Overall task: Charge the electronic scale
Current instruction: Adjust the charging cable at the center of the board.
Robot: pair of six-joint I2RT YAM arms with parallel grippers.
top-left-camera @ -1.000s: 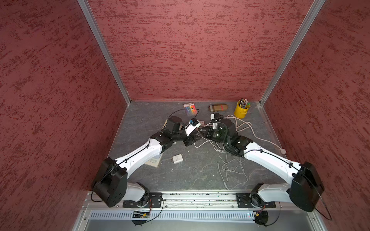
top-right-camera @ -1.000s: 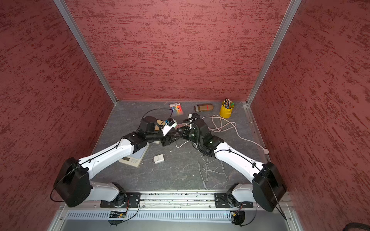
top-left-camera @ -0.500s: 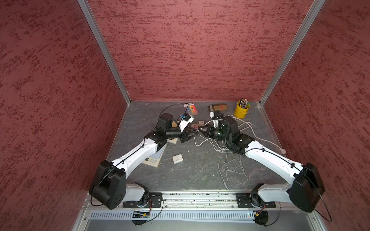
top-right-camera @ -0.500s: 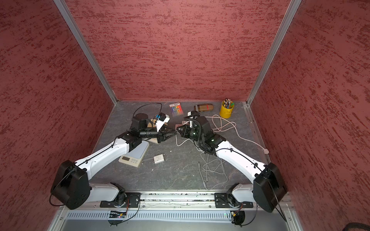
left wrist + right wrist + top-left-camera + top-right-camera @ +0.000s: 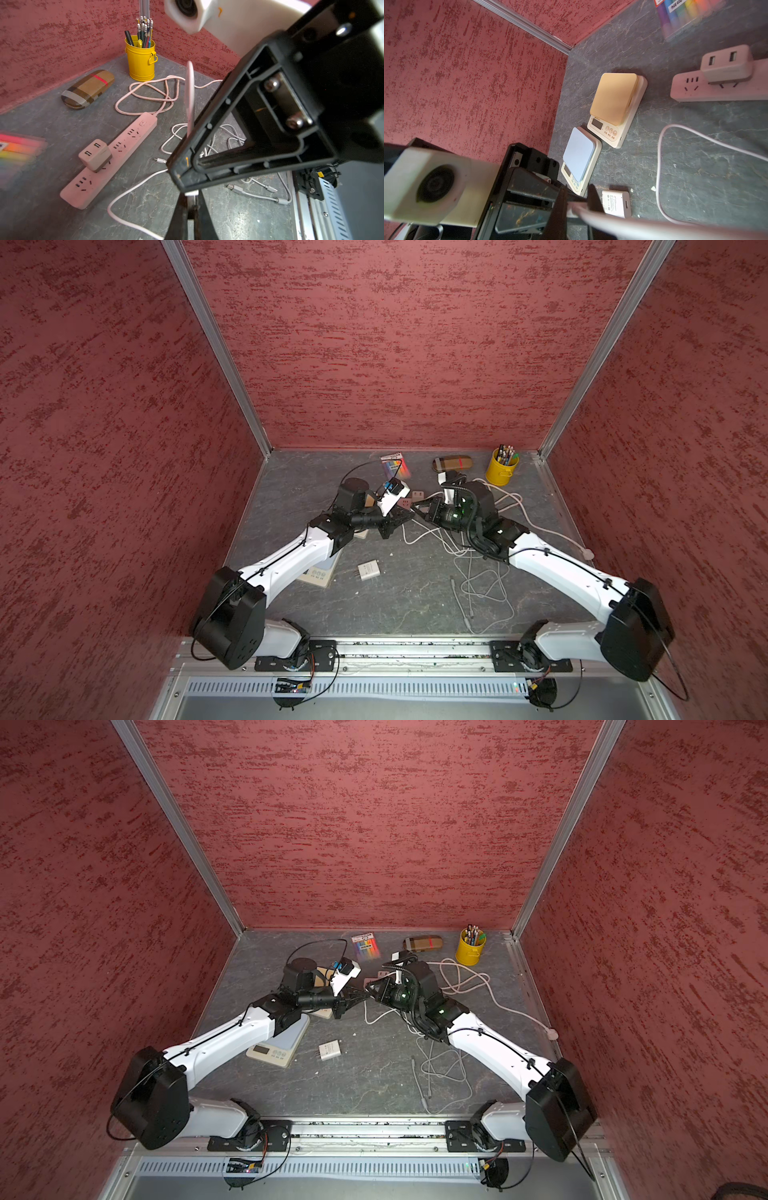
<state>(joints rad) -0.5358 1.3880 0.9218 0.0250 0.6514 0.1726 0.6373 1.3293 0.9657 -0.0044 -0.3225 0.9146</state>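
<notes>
Two electronic scales lie side by side at the left, one tan-topped (image 5: 614, 99) and one blue-topped (image 5: 578, 153). My left arm covers most of the blue-topped scale (image 5: 276, 1048) from above. My grippers meet tip to tip above the table's middle. My right gripper (image 5: 577, 199) (image 5: 419, 515) is shut on a white cable (image 5: 623, 222) just behind its plug. My left gripper (image 5: 191, 199) (image 5: 408, 517) is shut on the white plug end (image 5: 191, 193) poking out of the right jaws. The cable's slack (image 5: 128, 191) hangs to the table.
A pink power strip (image 5: 124, 143) carries a two-port USB charger (image 5: 95, 154). A loose white adapter (image 5: 368, 570) lies near the scales. Tangled white cables (image 5: 478, 589) lie front right. A yellow pencil tin (image 5: 502, 467), a glasses case (image 5: 453, 463) and a marker pack (image 5: 395, 464) line the back wall.
My left gripper rose slightly, turned to face the right gripper and closed on the plug end. The right gripper lifted slightly, still holding the cable.
</notes>
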